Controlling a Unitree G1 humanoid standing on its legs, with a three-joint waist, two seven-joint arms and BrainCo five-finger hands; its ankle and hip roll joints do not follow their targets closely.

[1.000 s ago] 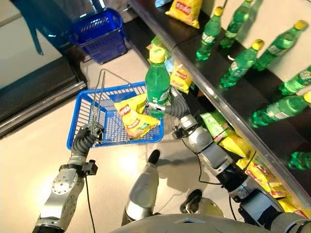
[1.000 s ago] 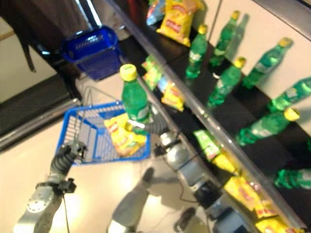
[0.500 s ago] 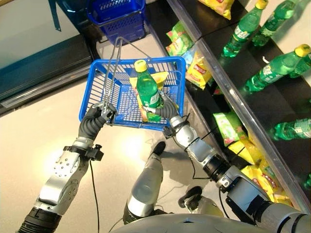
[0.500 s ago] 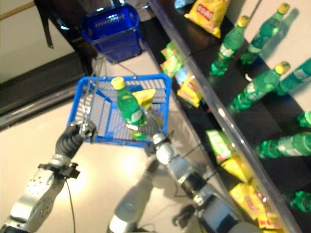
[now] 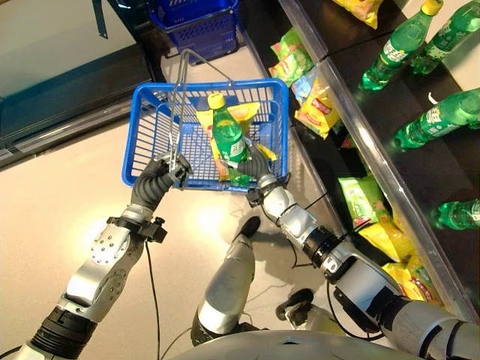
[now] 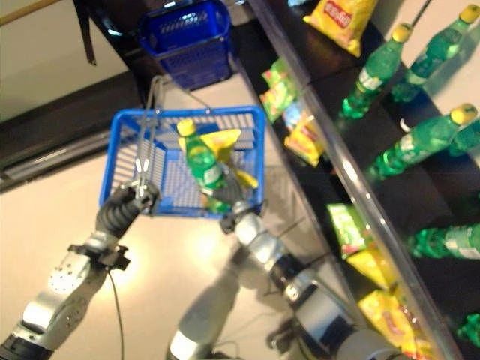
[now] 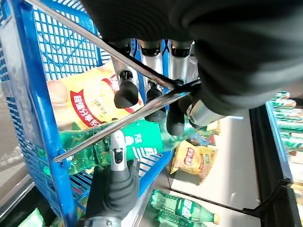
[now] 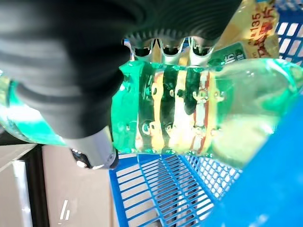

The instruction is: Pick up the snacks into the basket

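Observation:
A blue wire basket (image 5: 142,127) hangs over the floor, my left hand (image 5: 154,184) shut on its metal handles (image 5: 178,105). Inside lies a yellow snack bag (image 5: 244,114). A green bottle with a yellow cap (image 5: 227,135) stands upright in the basket against that bag, and my right hand (image 5: 260,166) is shut on its lower half, reaching over the basket's near rim. In the left wrist view my curled fingers (image 7: 125,92) hook the handles (image 7: 142,111) above the bottle (image 7: 137,142) and the bag (image 7: 90,101). The right wrist view shows fingers wrapped round the bottle (image 8: 189,113).
A darker blue basket (image 5: 195,19) stands on the floor beyond. Along the right runs a dark shelf (image 5: 367,150) with snack bags (image 5: 319,105), more yellow and green bags (image 5: 375,232) lower down, and several green bottles (image 5: 397,41) further in.
My right hand has carried the green bottle from above the basket's near edge down into the basket beside the yellow bag. The left hand keeps hold of the handles. The camera has shifted.

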